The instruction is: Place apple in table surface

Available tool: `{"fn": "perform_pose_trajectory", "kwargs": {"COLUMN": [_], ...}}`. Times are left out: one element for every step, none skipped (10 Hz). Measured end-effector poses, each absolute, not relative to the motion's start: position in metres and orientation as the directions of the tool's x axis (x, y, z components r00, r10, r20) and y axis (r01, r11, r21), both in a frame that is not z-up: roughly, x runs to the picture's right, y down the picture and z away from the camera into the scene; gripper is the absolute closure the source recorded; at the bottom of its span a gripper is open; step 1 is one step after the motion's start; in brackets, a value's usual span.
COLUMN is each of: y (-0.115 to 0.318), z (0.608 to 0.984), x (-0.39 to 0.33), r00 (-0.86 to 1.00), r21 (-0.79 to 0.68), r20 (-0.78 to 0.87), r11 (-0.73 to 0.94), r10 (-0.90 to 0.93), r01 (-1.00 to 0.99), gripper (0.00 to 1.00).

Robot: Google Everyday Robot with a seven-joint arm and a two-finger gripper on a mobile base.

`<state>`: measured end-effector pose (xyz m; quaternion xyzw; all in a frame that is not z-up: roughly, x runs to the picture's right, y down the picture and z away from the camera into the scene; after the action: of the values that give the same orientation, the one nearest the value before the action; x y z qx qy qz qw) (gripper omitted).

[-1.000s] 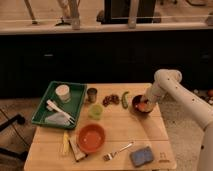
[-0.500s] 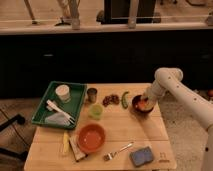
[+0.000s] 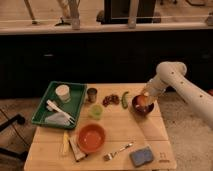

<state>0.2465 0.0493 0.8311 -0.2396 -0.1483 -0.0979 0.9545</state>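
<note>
Dark low wall (image 3: 75,60) spans 12 o'clock, pale ledge (image 3: 100,28) along its top, 2 pale posts (image 3: 75,15) above. Speckled floor (image 3: 187,132) at 3 and 9 o'clock. Black chair base (image 3: 9,122) at 8 o'clock. Warm, dim light. Gripper (image 3: 145,96) at 3 o'clock.

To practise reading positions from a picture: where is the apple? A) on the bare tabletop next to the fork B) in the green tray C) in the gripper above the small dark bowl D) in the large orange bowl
C: the apple is held in the robot's gripper, right above the small dark bowl.
</note>
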Motion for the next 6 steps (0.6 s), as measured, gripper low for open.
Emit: {"fn": "perform_pose_trajectory", "kwargs": {"y": [0.042, 0.035, 0.029, 0.024, 0.019, 0.014], "z": [0.824, 0.816, 0.809, 0.803, 0.796, 0.79], "x": [0.245, 0.244, 0.243, 0.242, 0.24, 0.238], "r00": [0.935, 0.934, 0.932, 0.931, 0.929, 0.928], "r21": [-0.412, -0.393, -0.378, -0.366, -0.351, -0.34], "r20": [0.331, 0.332, 0.333, 0.334, 0.334, 0.333], "r11": [0.873, 0.88, 0.885, 0.889, 0.894, 0.897], "r10": [-0.125, -0.135, -0.142, -0.15, -0.159, -0.166], "r01": [0.262, 0.267, 0.27, 0.274, 0.28, 0.283], "gripper": [1.0, 1.0, 1.0, 1.0, 1.0, 1.0]}}
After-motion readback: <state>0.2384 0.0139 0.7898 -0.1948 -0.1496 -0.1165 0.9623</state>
